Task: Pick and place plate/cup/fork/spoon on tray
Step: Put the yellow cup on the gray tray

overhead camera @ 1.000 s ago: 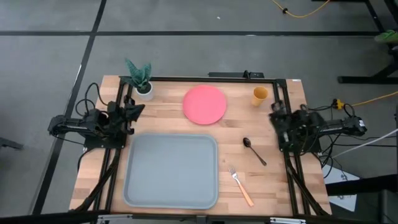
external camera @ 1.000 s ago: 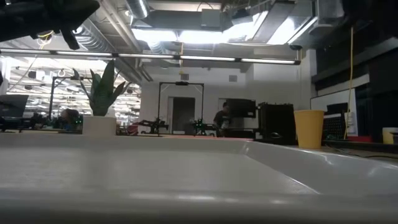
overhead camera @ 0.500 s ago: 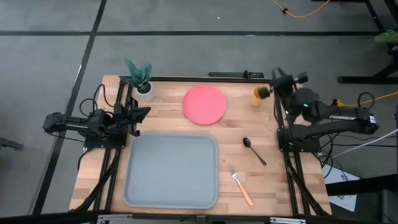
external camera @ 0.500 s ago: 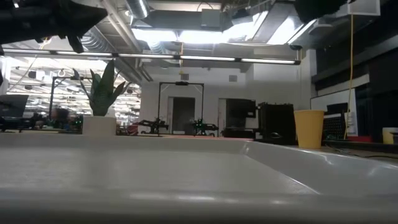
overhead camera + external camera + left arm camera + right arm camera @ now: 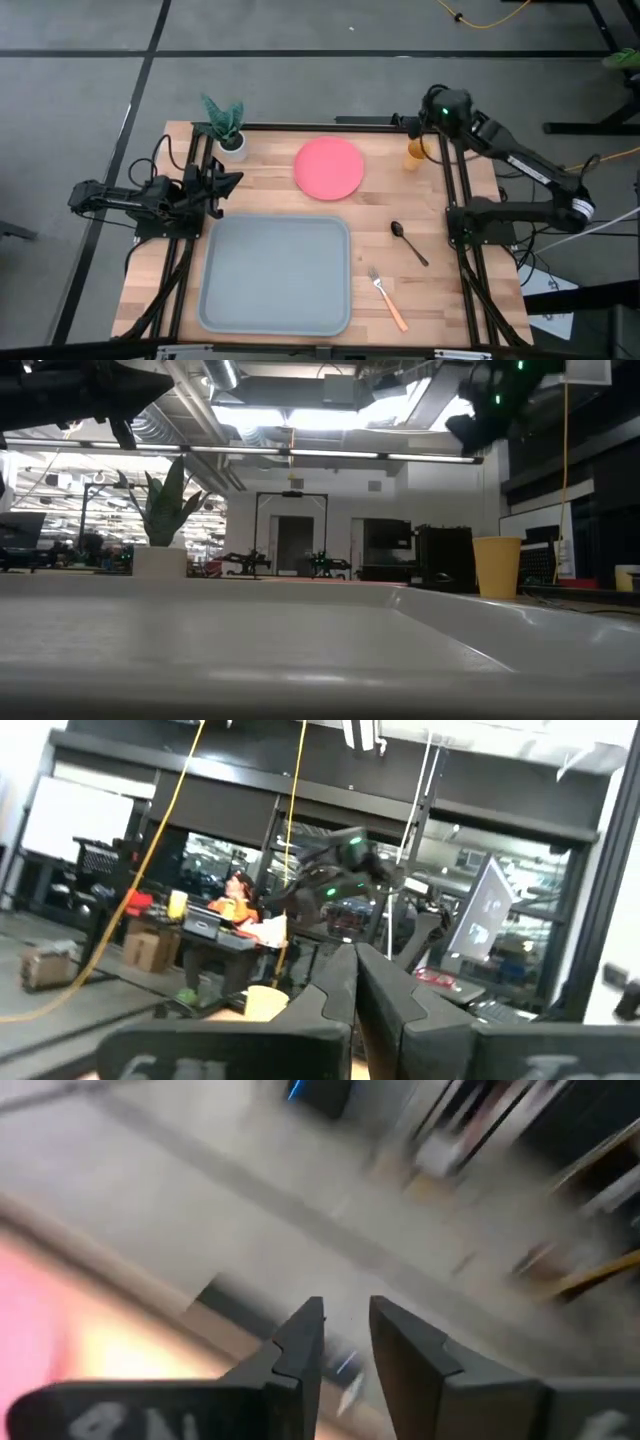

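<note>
High view looks straight down on a wooden table (image 5: 470, 290) made of pale planks. The tray (image 5: 276, 274) is the big thing to find first. It is grey, smooth and shaped like a box lid with round corners and a low raised rim.

The plate (image 5: 329, 168) lies just past the tray's far edge. It is flat, round and pink-red, and looks smooth. The cup (image 5: 414, 155) stands past the plate, near the far corner on the tray's right. It is small, round and yellow-orange. In the low view the cup (image 5: 496, 567) stands upright with straight sides that get a bit narrower at the bottom.

The spoon (image 5: 408, 242) lies to the right of the tray. It is thin and dark, with a small oval bowl. The fork (image 5: 386, 298) lies near the tray's right side too, closer to the front than the spoon. It has shiny metal tines and a long orange handle.

A little white pot with a spiky green plant (image 5: 226, 125) stands beyond the tray's far left corner.

The right gripper (image 5: 345, 1328) hangs up in the air by the cup. Its two dark fingers stand a little apart and pinch nothing. The left gripper (image 5: 354, 975) waits to the left of the tray, with its fingers pressed close together.
</note>
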